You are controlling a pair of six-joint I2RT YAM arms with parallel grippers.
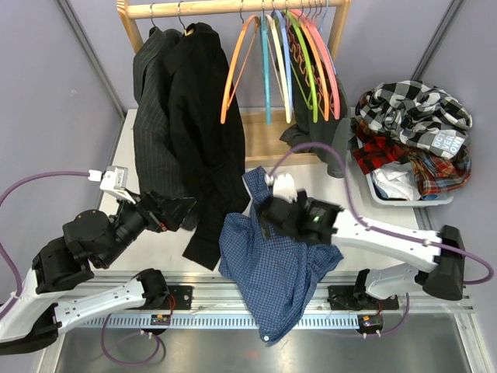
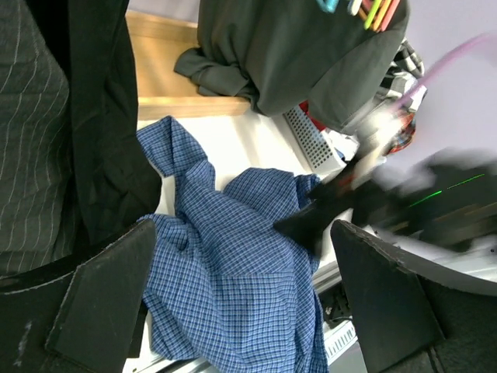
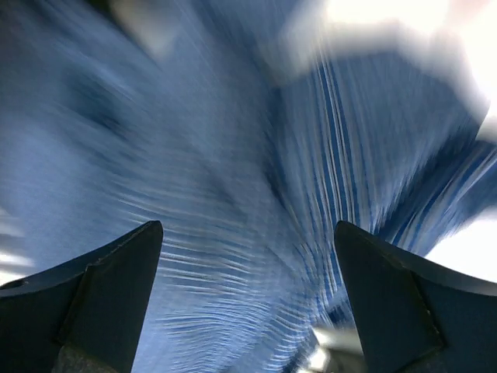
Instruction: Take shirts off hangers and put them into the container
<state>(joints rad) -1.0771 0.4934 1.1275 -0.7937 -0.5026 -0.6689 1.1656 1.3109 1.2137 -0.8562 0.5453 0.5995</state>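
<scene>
**A:** What worries you here?

**B:** The blue checked shirt is not in the container. It lies crumpled on the table, well apart from the container on the side toward the left arm, and its hem trails over the table's near edge. The right gripper hangs right over it with its fingers spread and nothing pinched. With nothing pinning the cloth, I'd guess the overhanging weight could drag it off the edge.

**A:** And the container itself?

**B:** It's heaped with plaid clothes above the rim. Another shirt dropped on top may slide off.

**A:** The left gripper?

**B:** Spread wide too, empty, farther from the container than the blue shirt. It's close to the hanging black shirt, so a careless reach could snag that sleeve.

**A:** Which view helps most?

**B:** Only the top view shows the heap and the overhang together. The right wrist view is all blurred blue cloth, but it shows the fingers apart, which the top view hides. The left wrist view shows the shirt's folds clearly.
</scene>
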